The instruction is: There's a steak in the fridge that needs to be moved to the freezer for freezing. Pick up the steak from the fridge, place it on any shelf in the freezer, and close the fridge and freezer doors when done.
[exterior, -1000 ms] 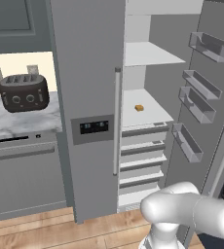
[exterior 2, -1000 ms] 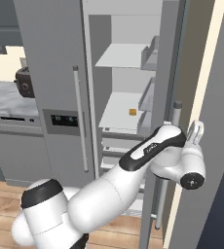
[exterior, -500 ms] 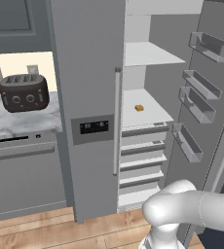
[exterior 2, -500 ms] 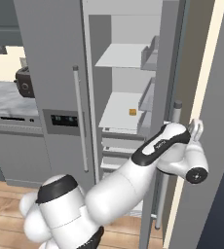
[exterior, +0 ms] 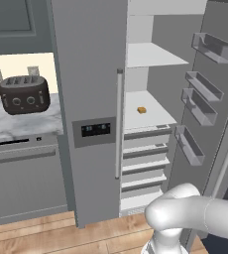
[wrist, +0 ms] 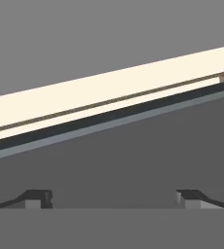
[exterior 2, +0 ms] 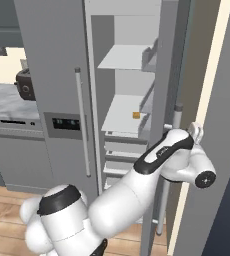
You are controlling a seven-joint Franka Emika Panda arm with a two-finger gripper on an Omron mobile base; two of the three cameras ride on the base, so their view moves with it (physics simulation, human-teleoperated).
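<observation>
My claw [wrist: 113,198] is spread apart with nothing in it, facing a grey door panel up close. Fridge [exterior: 150,111] stands open; freezer [exterior: 88,99] door closed. Small orange cube [exterior: 142,110] on fridge shelf. Can't spot the steak.

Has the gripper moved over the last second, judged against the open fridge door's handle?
Yes. In the right base view the gripper has shifted right and slightly up, still beside the fridge door handle.
</observation>
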